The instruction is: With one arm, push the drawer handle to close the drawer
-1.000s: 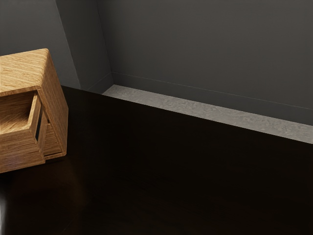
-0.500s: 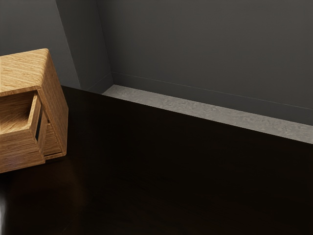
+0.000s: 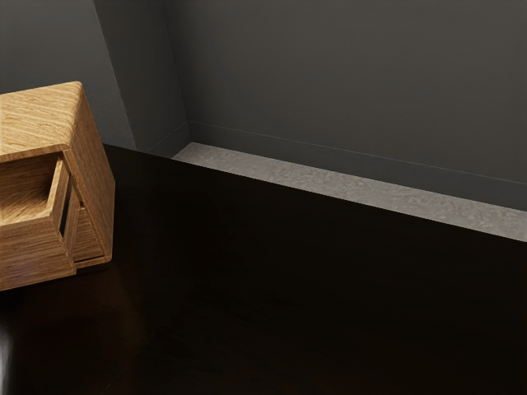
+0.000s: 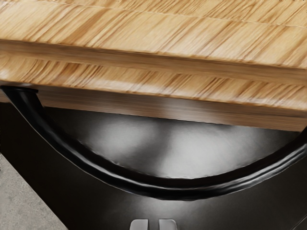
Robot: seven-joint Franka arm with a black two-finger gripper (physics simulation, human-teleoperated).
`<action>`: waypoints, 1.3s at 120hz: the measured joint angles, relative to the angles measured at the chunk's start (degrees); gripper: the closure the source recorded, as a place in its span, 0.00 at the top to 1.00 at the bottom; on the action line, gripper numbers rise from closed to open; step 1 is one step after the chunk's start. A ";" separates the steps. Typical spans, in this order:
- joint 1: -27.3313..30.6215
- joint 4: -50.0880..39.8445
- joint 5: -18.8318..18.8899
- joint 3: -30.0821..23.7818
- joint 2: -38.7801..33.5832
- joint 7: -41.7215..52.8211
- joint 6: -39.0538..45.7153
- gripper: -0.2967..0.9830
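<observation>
The wooden cabinet point(image 3: 97, 193) stands at the exterior view's left edge, with its upper drawer point(image 3: 33, 243) pulled out and part of the inside showing. In the wrist view, the black curved handle point(image 4: 172, 189) bows out from the wooden drawer front point(image 4: 158, 112), whose grain runs across the picture. The tips of my gripper point(image 4: 154, 224) are at the wrist view's lower edge, just beyond the middle of the handle's curve on the side away from the wood. Whether they touch the handle I cannot tell.
A dark, glossy table point(image 3: 313, 288) carries the cabinet. Behind its far edge lie a strip of pale floor point(image 3: 329, 183) and grey walls point(image 3: 346, 82). A pale blurred patch lies at the exterior view's lower left edge.
</observation>
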 joint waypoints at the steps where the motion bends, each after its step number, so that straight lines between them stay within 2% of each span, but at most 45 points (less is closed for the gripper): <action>1: 0.00 0.03 0.04 -0.01 0.10 0.12 0.07 0.17; 47: 0.03 2.47 0.54 -0.54 4.88 4.04 2.75 0.16; 125: 0.14 12.75 2.41 -0.47 20.56 6.76 4.68 0.15; 156: 0.19 16.64 2.60 -0.41 24.76 7.33 5.17 0.15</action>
